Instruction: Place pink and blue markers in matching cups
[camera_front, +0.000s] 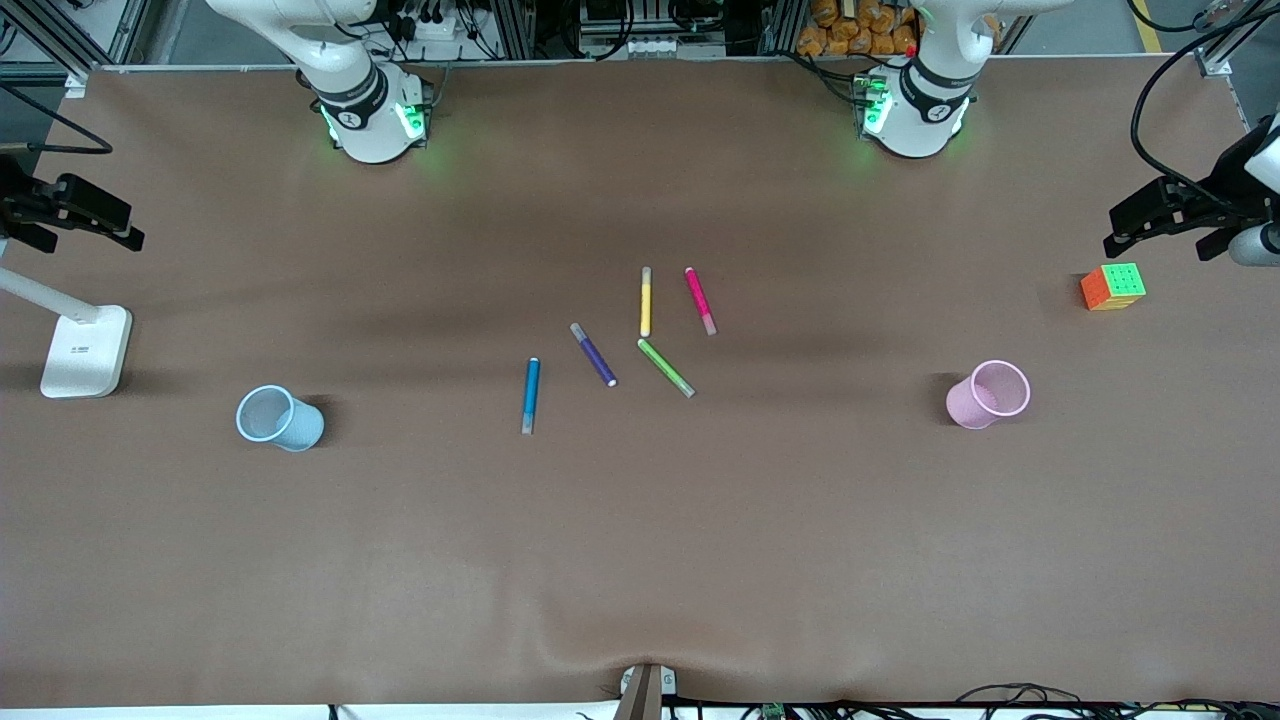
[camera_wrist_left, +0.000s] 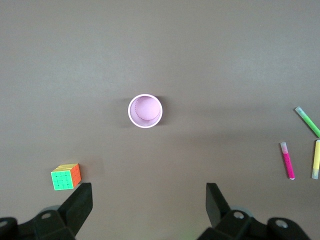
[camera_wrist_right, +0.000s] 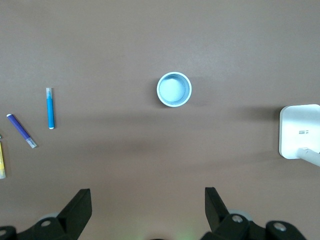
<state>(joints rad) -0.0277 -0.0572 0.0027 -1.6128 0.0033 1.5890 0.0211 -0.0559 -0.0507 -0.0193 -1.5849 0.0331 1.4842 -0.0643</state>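
Note:
The pink marker (camera_front: 700, 300) (camera_wrist_left: 287, 160) lies flat near the table's middle. The blue marker (camera_front: 530, 395) (camera_wrist_right: 50, 108) lies flat too, nearer the front camera and toward the right arm's end. The pink cup (camera_front: 988, 394) (camera_wrist_left: 145, 111) stands upright toward the left arm's end, and the blue cup (camera_front: 279, 417) (camera_wrist_right: 174, 89) stands upright toward the right arm's end. Both cups look empty. High over bare table near the pink cup, my left gripper (camera_wrist_left: 149, 186) is open and holds nothing. My right gripper (camera_wrist_right: 148, 191) is likewise open and empty, high over bare table near the blue cup.
A purple marker (camera_front: 593, 354), a yellow marker (camera_front: 646, 301) and a green marker (camera_front: 666, 367) lie between the pink and blue ones. A colour cube (camera_front: 1113, 286) sits near the pink cup. A white lamp base (camera_front: 86, 350) stands near the blue cup.

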